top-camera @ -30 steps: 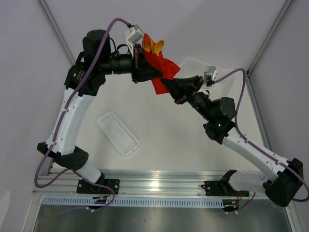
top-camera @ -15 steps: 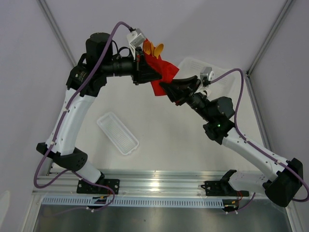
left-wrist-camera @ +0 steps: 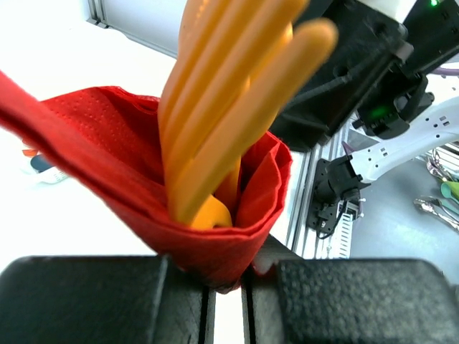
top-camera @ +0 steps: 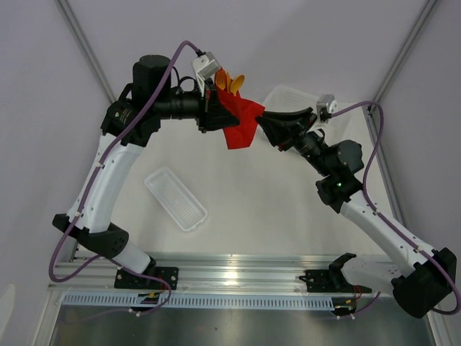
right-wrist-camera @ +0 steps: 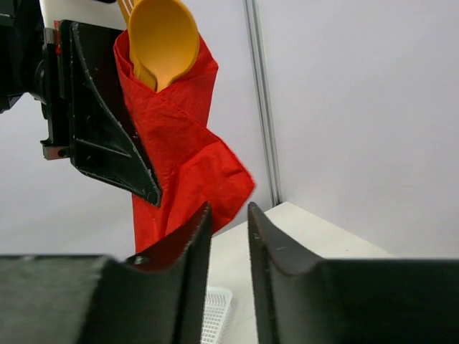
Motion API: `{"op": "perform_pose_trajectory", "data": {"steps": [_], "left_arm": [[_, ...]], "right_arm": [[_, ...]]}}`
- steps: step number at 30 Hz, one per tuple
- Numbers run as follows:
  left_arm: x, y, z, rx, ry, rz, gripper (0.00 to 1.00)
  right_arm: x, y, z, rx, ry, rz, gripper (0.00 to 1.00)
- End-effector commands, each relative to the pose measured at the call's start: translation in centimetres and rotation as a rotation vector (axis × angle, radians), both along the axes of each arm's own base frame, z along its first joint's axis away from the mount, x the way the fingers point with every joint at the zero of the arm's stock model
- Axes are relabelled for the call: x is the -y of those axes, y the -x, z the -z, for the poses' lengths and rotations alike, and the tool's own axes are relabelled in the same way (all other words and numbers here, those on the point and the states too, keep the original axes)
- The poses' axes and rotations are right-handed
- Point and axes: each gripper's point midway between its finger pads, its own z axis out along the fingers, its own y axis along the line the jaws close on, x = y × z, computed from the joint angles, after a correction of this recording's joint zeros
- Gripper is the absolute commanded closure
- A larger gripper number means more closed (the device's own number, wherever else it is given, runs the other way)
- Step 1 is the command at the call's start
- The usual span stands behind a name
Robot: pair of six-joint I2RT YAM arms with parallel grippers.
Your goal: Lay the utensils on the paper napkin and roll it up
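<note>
Lying at left: white tray (top-camera: 175, 198), narrow and rectangular, flat on the pale counter (top-camera: 252, 216) and set at a slant, well below the raised bundle in the top view.
Left arm (top-camera: 108, 180): rises from its base at the near left edge and bends rightward, with the wrist roughly level high over the far half of the counter.
Left hand (top-camera: 218, 114): fingers almost together, only a slim slit between them in its wrist view. It is pinched on the lower fold of the red sheet.
Utensils (top-camera: 230, 78): orange plastic, bundled together and standing inside the wrap. Their ends stick out of its open top, one of them a rounded spoon-like head. Another piece is a fork.
Paper napkin (top-camera: 241, 122): bright red, folded loosely round the cutlery like a cone and held clear of the counter. A free corner hangs down at its right side.
Right hand (right-wrist-camera: 229, 211): fingers a little parted, with a bare gap between them. It is just beside the hanging corner; contact cannot be told.
Clear tub (top-camera: 284, 94): translucent, at the far right of the counter, partly hidden behind the right wrist.
</note>
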Motion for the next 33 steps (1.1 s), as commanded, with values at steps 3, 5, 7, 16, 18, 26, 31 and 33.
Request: {"op": "perform_pose_trajectory", "data": {"steps": [3,5,7,16,18,26,31,33], "left_arm": [[-0.5,1.6,-1.4,0.05,0.025,0.041,0.99],[-0.5,1.6,-1.4,0.05,0.025,0.041,0.99],[-0.7,1.2,-1.3,0.056,0.018,0.012,0.99],[-2.5,-3.2,0.1,0.106,-0.076,-0.228,0.99],[-2.4,-3.2,0.4,0.099,-0.076,-0.223,0.99],[-2.6,-3.2,0.7,0.096,-0.086,-0.233,0.99],[-2.1,-2.1,0.5,0.088,-0.067,-0.174,0.99],[-1.9,-1.5,0.4,0.083,-0.058,-0.14,0.99]], "right_arm": [[0.4,1.2,-1.5,0.029,-0.027,-0.047,0.8],[0.2,0.9,-1.4,0.018,-0.018,-0.053,0.8],[0.3,0.6,-1.4,0.011,-0.015,-0.041,0.79],[3.1,0.2,-1.1,-0.01,0.121,0.14,0.66],[1.6,1.7,-1.1,0.029,0.154,0.034,0.66],[-3.5,3.1,-1.7,0.055,0.142,-0.212,0.64],[-4.9,2.1,-1.3,0.024,0.134,-0.256,0.62],[-5.3,1.5,-0.9,0.01,0.141,-0.255,0.62]]}}
